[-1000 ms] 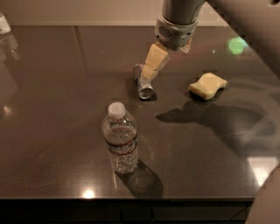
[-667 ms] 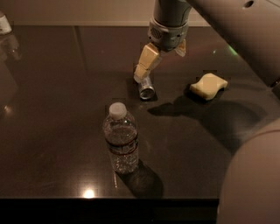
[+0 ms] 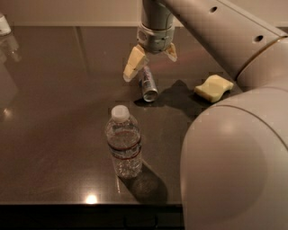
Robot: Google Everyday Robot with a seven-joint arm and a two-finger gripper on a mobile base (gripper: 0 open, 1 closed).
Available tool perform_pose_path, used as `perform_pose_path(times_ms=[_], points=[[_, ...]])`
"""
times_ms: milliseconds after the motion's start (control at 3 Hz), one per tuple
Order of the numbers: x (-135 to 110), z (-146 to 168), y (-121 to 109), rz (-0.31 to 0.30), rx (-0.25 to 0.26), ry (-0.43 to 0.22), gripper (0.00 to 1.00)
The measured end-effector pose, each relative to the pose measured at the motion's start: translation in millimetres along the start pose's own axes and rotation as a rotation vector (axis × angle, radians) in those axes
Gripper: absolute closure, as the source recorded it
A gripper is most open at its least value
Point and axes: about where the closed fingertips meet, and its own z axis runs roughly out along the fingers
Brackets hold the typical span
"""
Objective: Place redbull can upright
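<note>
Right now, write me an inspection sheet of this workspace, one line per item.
Surface: dark glossy table with light reflections on it.
Job's things: redbull can lying on its side, silver end toward the camera; not upright.
Clutter: clear water bottle standing upright, nearer the camera; yellow sponge on the picture's right of the can; white object at the far left corner, cut off.
Grippers: claw open, over the can's far end; contact cannot be told.
Cables: nothing seen.
Surroundings: pale wall behind the table; robot arm fills the right side.
</note>
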Motion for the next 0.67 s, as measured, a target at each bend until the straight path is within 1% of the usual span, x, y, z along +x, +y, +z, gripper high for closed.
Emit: perform_pose_path(times_ms=[333, 667], points=[[-16.7, 10.1, 3.0, 0.033, -0.006, 0.002, 0.0], [-24.3, 27.0, 1.4, 0.077, 0.009, 0.026, 0.0]])
